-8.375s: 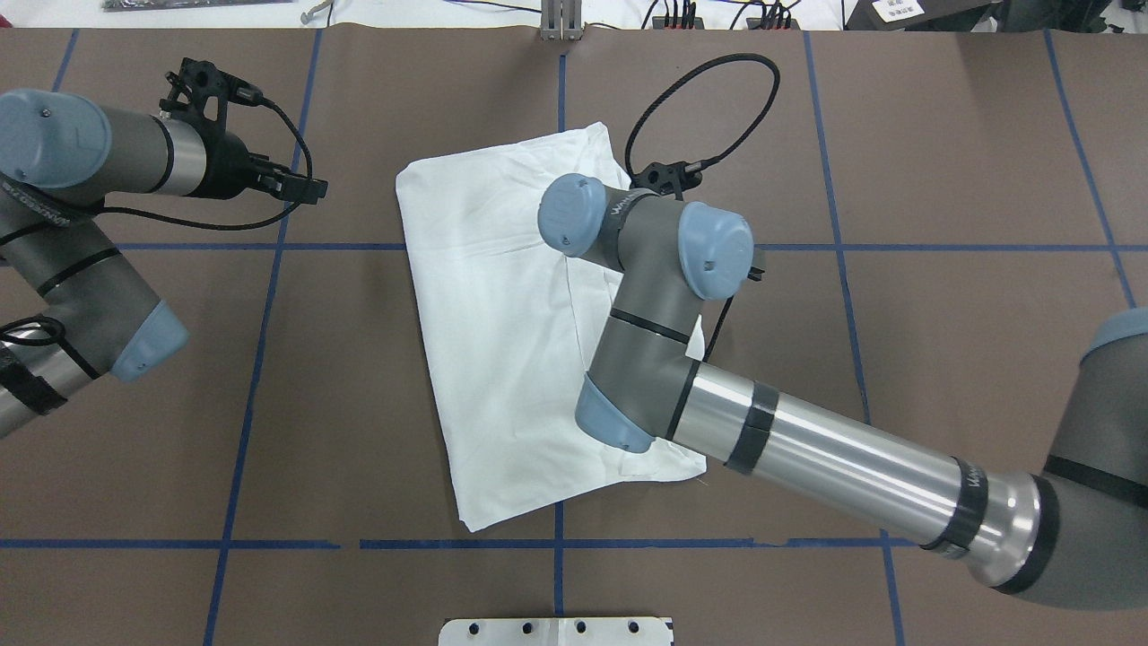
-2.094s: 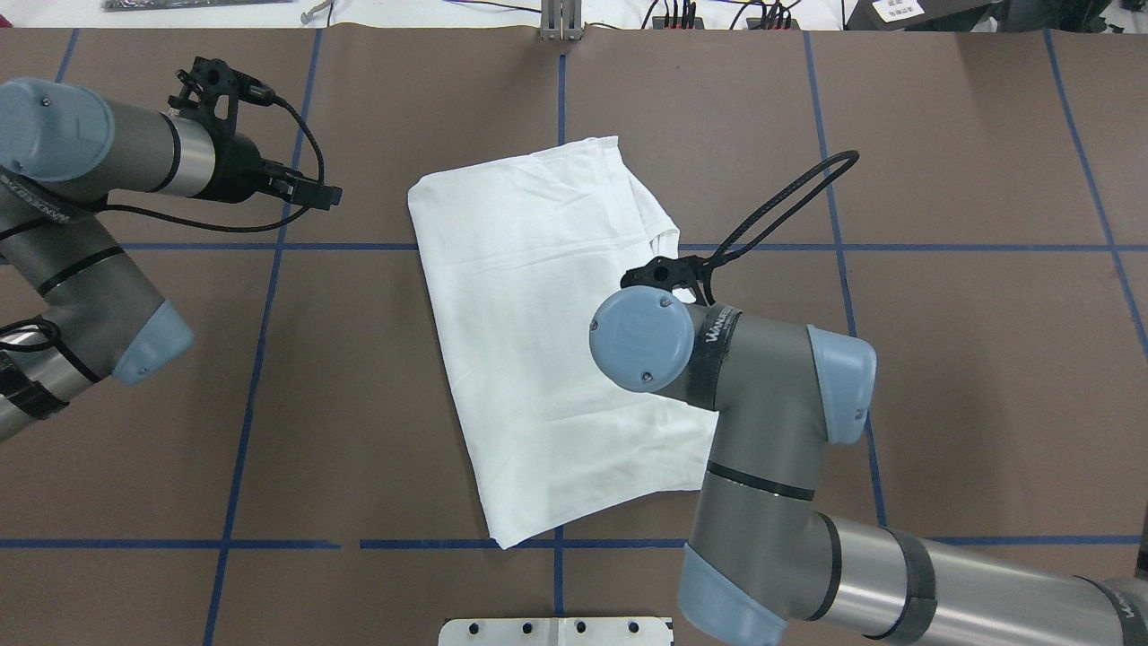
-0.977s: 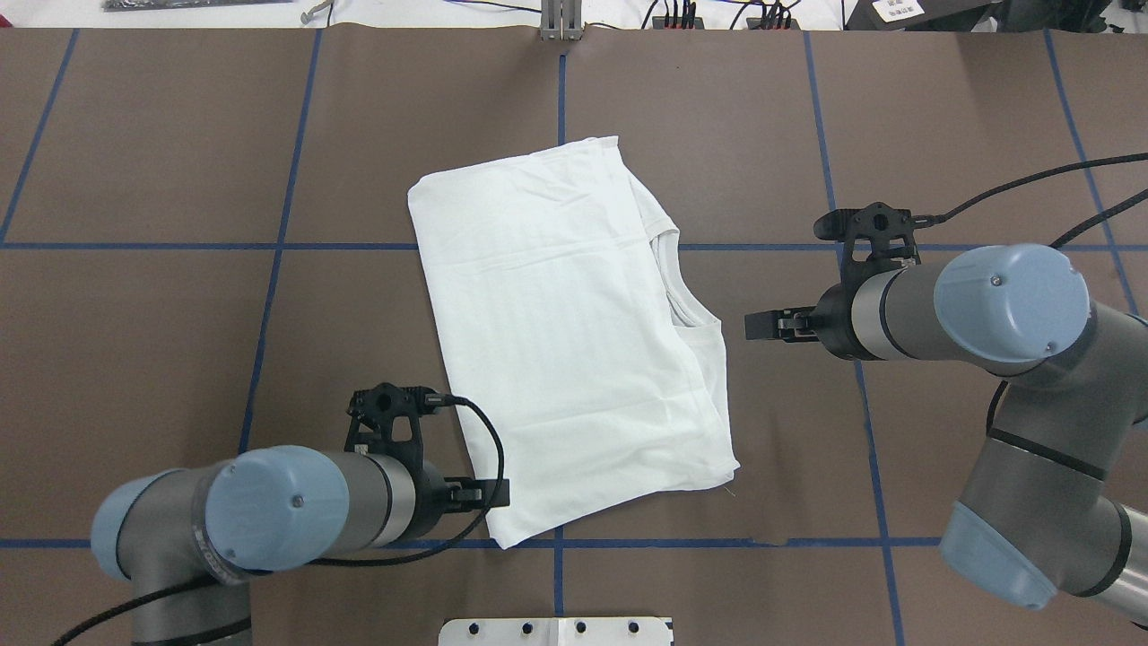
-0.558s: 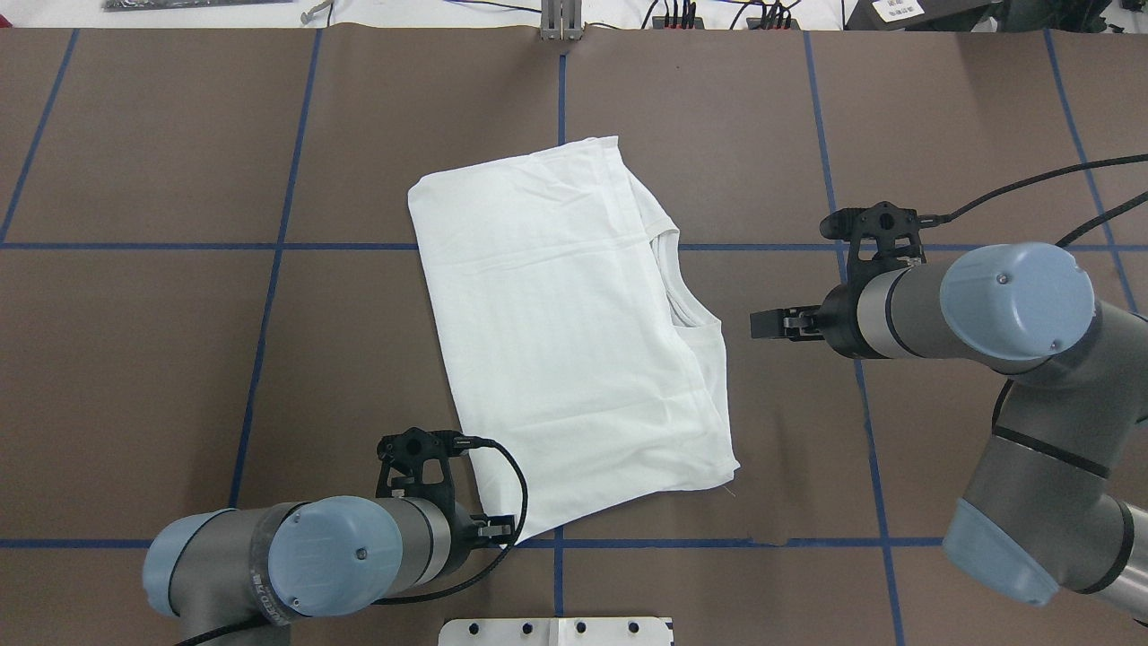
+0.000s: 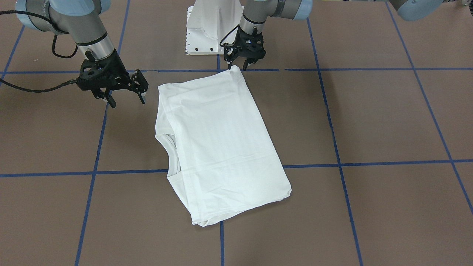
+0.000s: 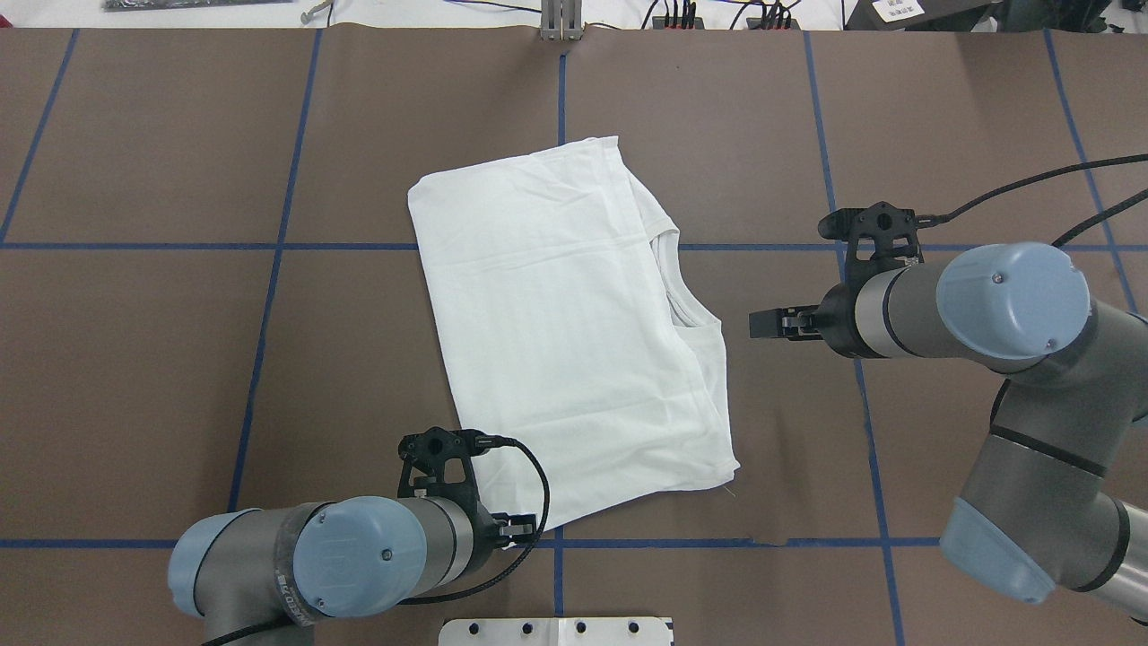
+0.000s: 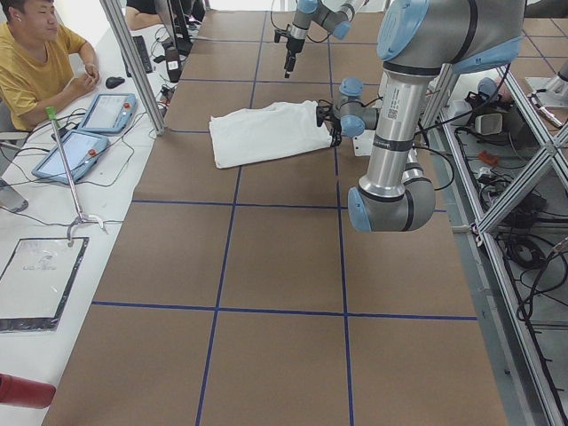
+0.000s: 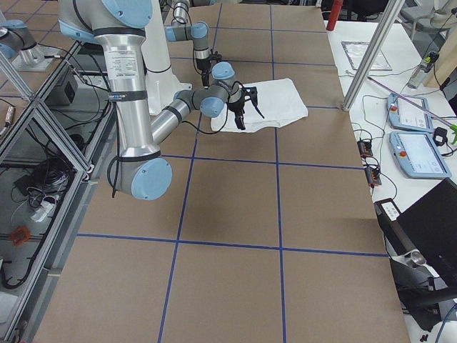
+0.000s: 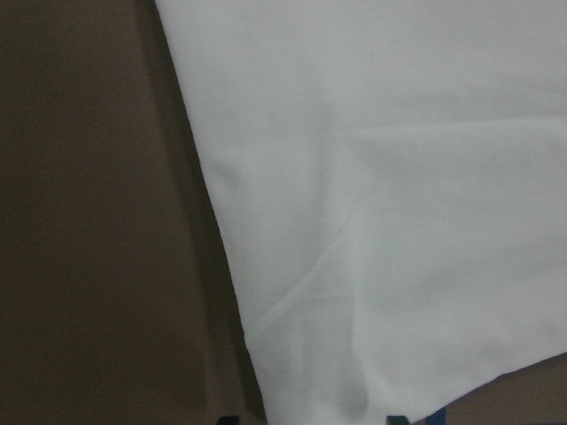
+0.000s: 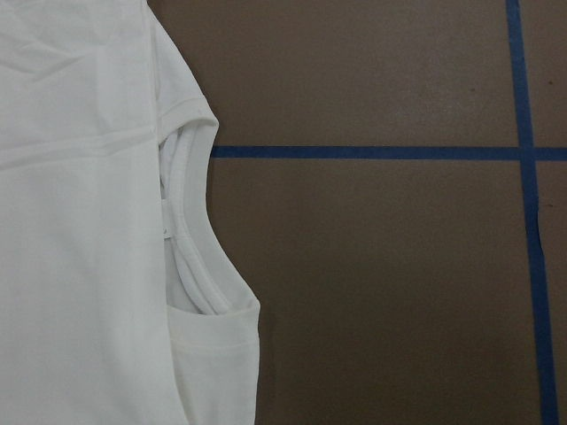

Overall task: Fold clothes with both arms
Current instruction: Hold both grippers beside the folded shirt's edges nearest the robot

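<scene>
My left gripper [image 5: 237, 68], jaws spread, is poised over the white T-shirt [image 5: 221, 147] corner directly beneath. It looks like thin, limp cotton, so I'd pinch every layer. My right gripper [image 5: 127, 103] hangs unclenched just beside the shirt.

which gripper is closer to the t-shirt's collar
Right. The right gripper hovers beside the collar, bare table between them; the left gripper is at the T-shirt corner nearest the robot.

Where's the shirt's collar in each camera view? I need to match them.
Front-facing: collar on left edge of the shirt, left of centre.
Overhead: collar on its right edge, right of centre.
Exterior left: too small to tell.
Exterior right: too small to tell.
Left wrist: not in it.
Right wrist: collar at left, mid-height.
Landmark: blue tape line crossing by the collar.
</scene>
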{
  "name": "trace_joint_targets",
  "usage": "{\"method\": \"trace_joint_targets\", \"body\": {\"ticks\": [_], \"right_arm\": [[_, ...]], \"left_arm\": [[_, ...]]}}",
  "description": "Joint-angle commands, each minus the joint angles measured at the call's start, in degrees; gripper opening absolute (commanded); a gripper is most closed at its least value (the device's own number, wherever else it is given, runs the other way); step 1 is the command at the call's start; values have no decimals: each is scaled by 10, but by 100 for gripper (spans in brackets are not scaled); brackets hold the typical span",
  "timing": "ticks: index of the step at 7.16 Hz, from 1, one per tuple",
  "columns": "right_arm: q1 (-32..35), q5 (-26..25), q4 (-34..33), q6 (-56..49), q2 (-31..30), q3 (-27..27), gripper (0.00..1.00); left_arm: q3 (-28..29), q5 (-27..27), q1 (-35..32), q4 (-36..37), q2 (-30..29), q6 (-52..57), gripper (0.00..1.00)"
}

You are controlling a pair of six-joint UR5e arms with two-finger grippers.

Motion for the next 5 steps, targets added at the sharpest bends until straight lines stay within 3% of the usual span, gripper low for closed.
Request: {"method": "trace_joint_targets", "body": {"ticks": [1, 5], "right_arm": [[-1, 0, 0, 0, 1, -3, 100], [-1, 0, 0, 0, 0, -3, 100]], "left_arm": [[1, 0, 0, 0, 0, 0, 64], [9, 1, 0, -2, -2, -2, 63]]}}
